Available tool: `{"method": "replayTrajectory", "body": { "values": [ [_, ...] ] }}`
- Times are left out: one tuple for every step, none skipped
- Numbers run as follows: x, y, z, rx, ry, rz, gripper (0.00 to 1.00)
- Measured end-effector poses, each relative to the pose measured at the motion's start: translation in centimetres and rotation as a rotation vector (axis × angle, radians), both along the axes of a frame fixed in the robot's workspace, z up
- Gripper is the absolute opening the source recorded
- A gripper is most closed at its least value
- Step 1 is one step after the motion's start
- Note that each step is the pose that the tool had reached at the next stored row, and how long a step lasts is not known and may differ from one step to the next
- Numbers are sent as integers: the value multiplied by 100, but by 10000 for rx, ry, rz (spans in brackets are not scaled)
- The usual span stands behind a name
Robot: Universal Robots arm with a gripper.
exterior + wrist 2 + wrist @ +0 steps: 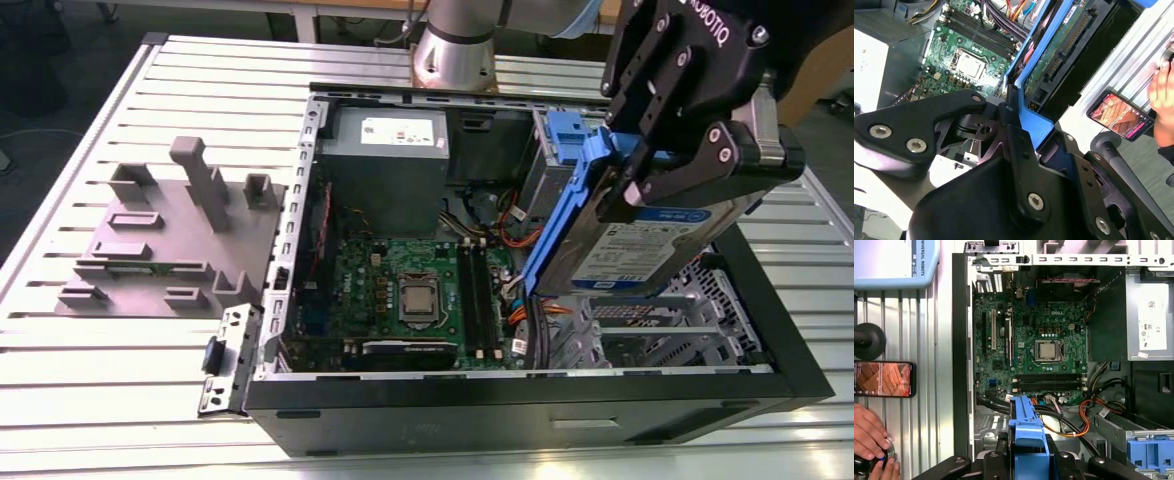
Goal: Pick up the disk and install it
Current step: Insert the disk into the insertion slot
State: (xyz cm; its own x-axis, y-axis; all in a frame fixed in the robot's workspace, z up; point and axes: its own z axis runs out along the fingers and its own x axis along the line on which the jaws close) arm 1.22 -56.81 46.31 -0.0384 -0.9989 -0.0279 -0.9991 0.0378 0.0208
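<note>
The disk (638,252), a silver drive with a white-and-blue label in a bright blue carrier (561,225), hangs tilted on edge above the right side of the open computer case (534,405). My gripper (667,178) is shut on it from above, black fingers clamped on both faces. In the second wrist view the disk's green circuit-board underside (1064,45) and blue carrier edge (1034,125) run out from between the fingers (1014,135). In the first wrist view the carrier's blue end (1026,432) sticks out of the gripper (1026,462), over the cables beside the motherboard (1039,345).
Under the disk sits a perforated metal drive cage (667,325). A grey power supply (387,150) and another blue clip (567,135) lie at the case's back. A grey fixture (160,235) stands on the slatted table. A phone (884,379) and a person's hand (871,432) are beside the case.
</note>
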Motion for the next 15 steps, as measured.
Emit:
{"method": "replayTrajectory", "body": {
  "values": [
    [0, 0, 0, 0, 0, -1, 37],
    [3, 0, -4, 1, 0, 0, 37],
    [6, 0, -8, 1, 0, 0, 37],
    [5, 0, -8, 1, 0, 0, 37],
    [6, 0, -8, 1, -1, 0, 37],
    [6, 0, -8, 1, -1, 0, 37],
    [6, 0, -8, 1, 0, 0, 37],
    [6, 0, -8, 2, -1, 0, 37],
    [6, -1, -9, 2, 0, 0, 37],
    [6, -3, -10, 2, -1, 0, 37],
    [8, -6, -11, 0, -1, 1, 37],
    [11, -12, -12, -2, -1, 2, 37],
    [15, -18, -12, -3, -1, 2, 37],
    [20, -25, -15, -3, -1, 0, 37],
    [28, -33, -17, -3, -1, 1, 37]
  ]
}}
